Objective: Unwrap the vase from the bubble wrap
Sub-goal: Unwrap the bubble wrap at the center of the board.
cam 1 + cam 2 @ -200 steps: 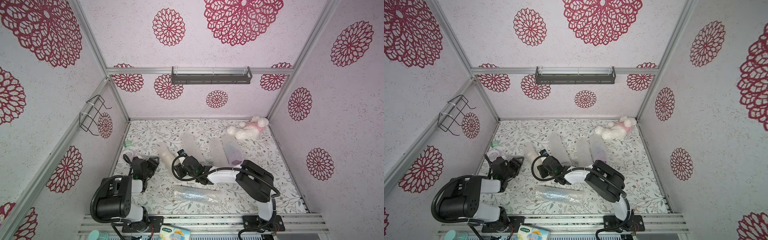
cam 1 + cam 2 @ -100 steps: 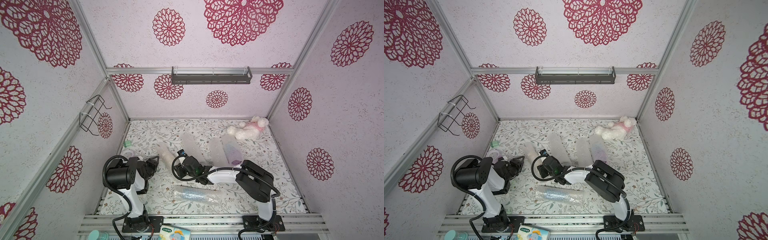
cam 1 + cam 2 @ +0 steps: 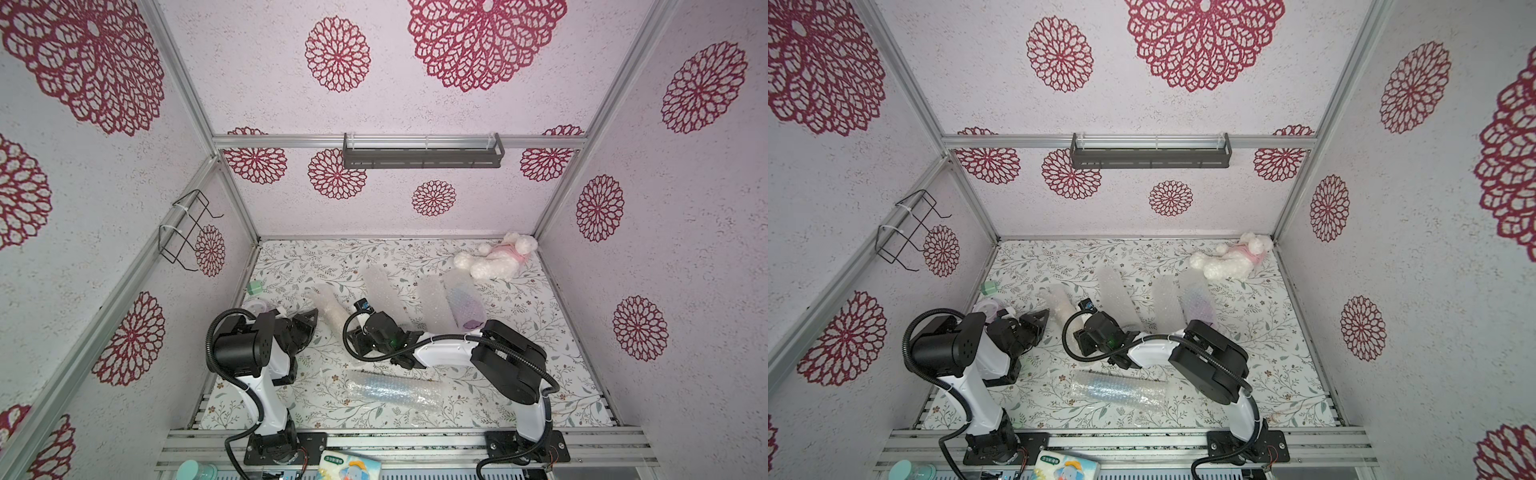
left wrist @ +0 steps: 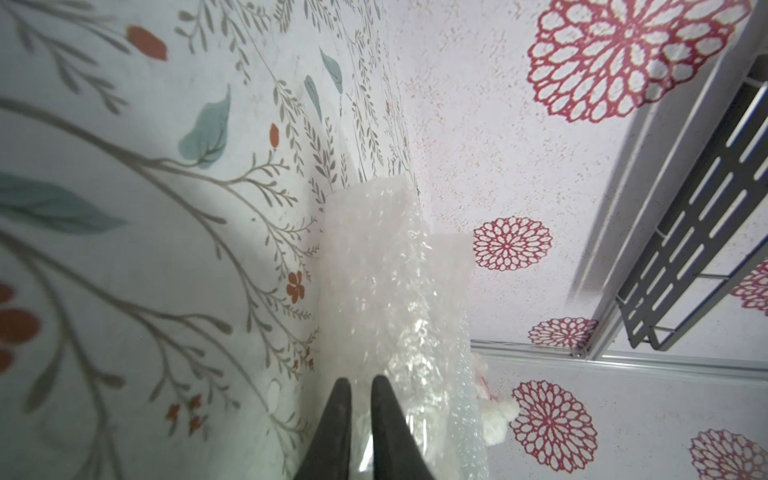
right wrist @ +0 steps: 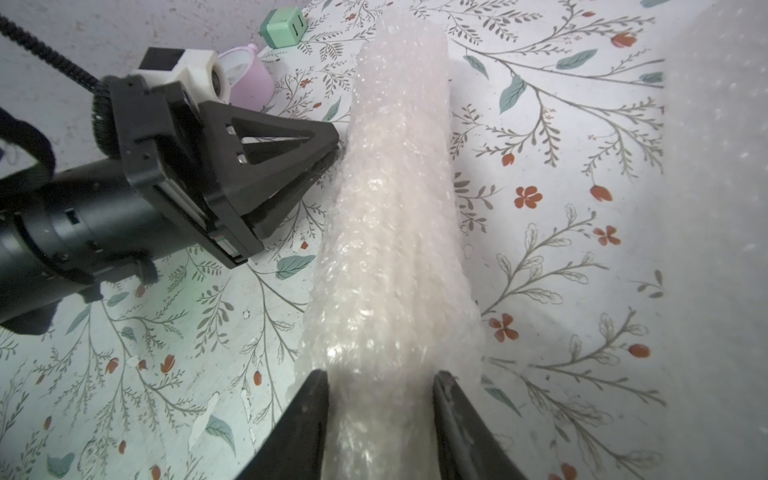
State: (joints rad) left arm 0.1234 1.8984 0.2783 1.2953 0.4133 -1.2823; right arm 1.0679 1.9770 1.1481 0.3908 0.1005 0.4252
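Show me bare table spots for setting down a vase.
Bare: the back strip of the table, left of the plush; the right side, between right arm and wall. Crowded: the middle, where left claw and right claw grip a roll beside other rolls; the front roll fills the near centre.

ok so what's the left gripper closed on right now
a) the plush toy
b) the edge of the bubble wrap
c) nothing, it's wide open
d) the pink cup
b: the left gripper has its tips shut on the side edge of the bubble wrap, while the right gripper clamps one end of the same roll.
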